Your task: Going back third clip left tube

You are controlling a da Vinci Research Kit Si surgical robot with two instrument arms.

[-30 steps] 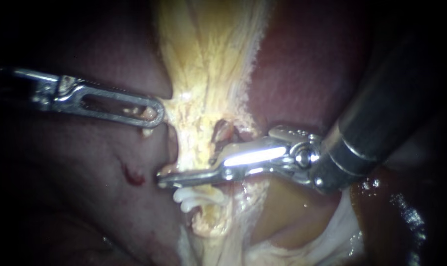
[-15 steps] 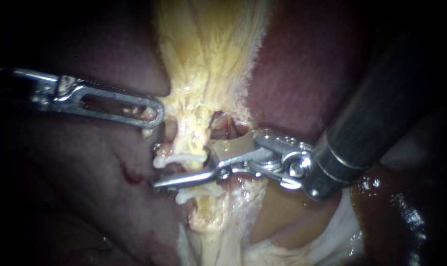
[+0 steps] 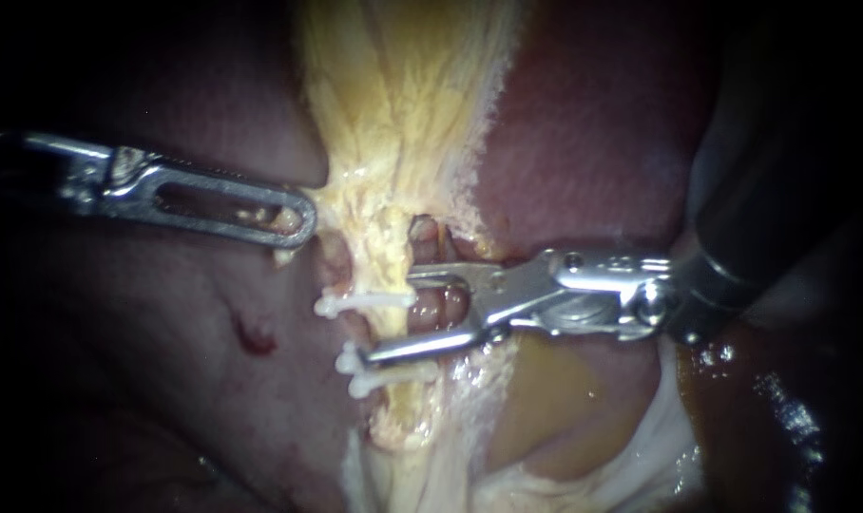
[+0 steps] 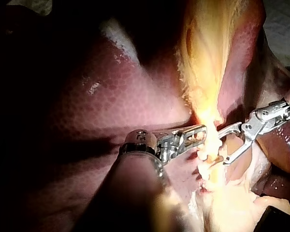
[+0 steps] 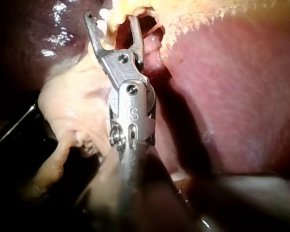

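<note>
One white clip (image 3: 365, 302) is sitting crosswise on the left tube (image 3: 384, 271), which is running up-down in the endoscope view. Jaws of the right instrument (image 3: 390, 318) are standing spread, gripping nothing, one above the clip's near end and one below, tips pointing to the view's left. More white clips (image 3: 384, 378) are sitting just under the lower jaw. Clear exit looks to be straight back along the shaft, rightward. The left instrument (image 3: 298, 218) is pinching yellow tissue (image 3: 403, 114) beside the tube.

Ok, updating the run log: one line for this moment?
left instrument: shut on tissue | right instrument: open, empty | clips: on tube
</note>
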